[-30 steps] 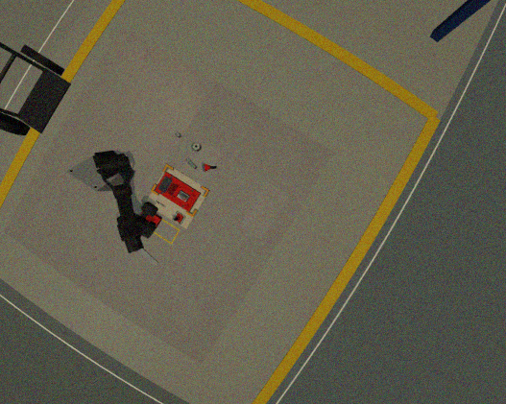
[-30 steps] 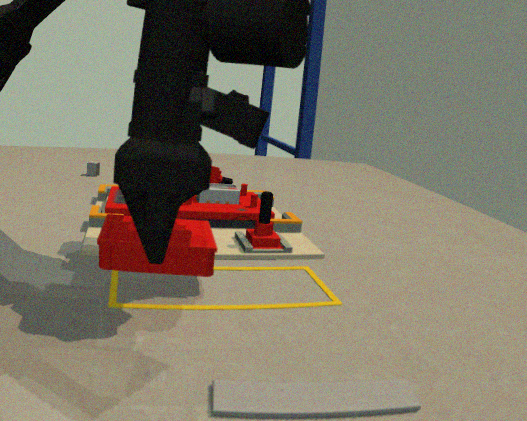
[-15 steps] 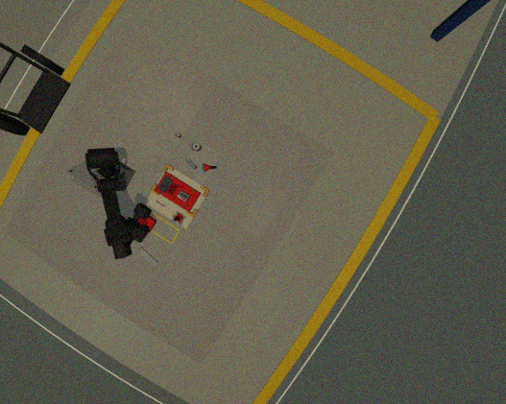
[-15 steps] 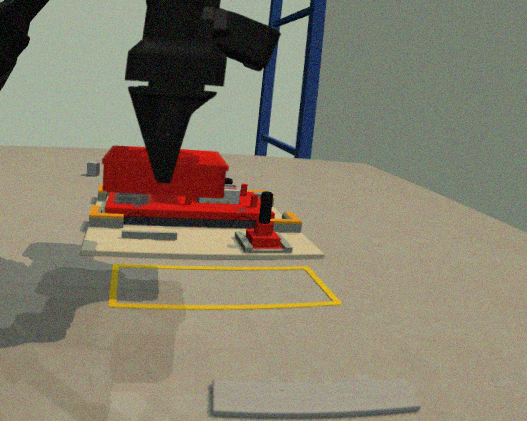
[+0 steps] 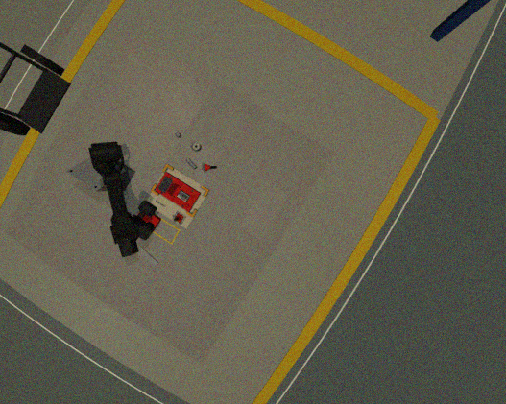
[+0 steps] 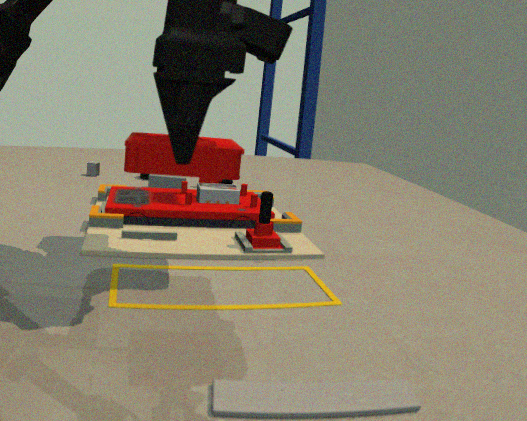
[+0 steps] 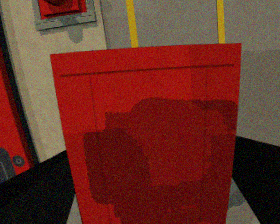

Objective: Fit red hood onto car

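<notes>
The red hood (image 5: 152, 220) (image 6: 214, 158) (image 7: 150, 82) is off the table, roof up and roughly level. My gripper (image 6: 183, 161) (image 7: 150, 151) is shut on it, with fingers across its two long sides. The red chassis (image 5: 190, 203) (image 6: 157, 212) (image 7: 11, 120) sits in the jig (image 5: 167, 208) (image 6: 207, 243), with the grey engine block (image 5: 183, 196) (image 6: 218, 194) in place. Pegs stand around the engine, such as a rear peg (image 6: 244, 189) and a front peg (image 6: 254, 200). The overhead view shows the hood beside the jig, not over the engine. Its corner holes are hidden.
A red clamp (image 5: 179, 218) (image 6: 265, 238) with a black upright handle stands on the jig board. Beside the board lie a yellow outline (image 6: 207, 307) and a grey bar (image 6: 312, 398). A small cube (image 5: 178, 135) (image 6: 93, 169), a ring (image 5: 196, 146) and a red part (image 5: 206, 167) lie beyond the jig.
</notes>
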Controlling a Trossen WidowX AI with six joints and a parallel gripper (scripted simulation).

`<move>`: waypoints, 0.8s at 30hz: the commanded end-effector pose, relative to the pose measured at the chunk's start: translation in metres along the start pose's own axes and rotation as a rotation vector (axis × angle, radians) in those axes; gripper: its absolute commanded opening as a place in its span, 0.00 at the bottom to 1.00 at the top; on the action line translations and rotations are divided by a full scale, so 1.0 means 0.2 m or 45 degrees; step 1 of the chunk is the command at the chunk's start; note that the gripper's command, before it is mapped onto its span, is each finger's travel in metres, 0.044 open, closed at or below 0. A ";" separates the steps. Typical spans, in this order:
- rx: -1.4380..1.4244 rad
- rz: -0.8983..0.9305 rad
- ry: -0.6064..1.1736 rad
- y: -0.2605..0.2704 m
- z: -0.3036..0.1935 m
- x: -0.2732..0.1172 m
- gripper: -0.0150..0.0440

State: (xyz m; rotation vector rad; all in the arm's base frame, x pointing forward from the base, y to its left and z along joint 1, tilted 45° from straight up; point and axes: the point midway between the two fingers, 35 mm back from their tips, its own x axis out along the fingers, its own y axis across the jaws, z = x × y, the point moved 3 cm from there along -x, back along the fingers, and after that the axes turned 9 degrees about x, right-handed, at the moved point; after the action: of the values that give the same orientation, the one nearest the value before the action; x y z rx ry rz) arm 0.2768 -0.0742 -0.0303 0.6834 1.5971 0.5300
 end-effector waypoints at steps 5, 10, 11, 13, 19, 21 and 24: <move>-0.022 -0.016 -0.024 0.27 0.11 -0.04 0.25; -0.033 -0.013 -0.026 0.46 0.15 -0.04 0.25; -0.035 -0.011 -0.026 0.49 0.16 -0.04 0.25; -0.040 -0.007 -0.026 0.57 0.16 -0.04 0.25; -0.055 0.013 -0.019 0.82 0.16 -0.04 0.25; -0.059 0.018 -0.017 0.87 0.16 -0.03 0.25; -0.060 0.019 -0.016 0.88 0.16 -0.03 0.25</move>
State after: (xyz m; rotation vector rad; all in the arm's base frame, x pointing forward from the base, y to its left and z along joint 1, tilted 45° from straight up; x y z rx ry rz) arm 0.3290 0.0444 0.0851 0.6494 1.5682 0.5802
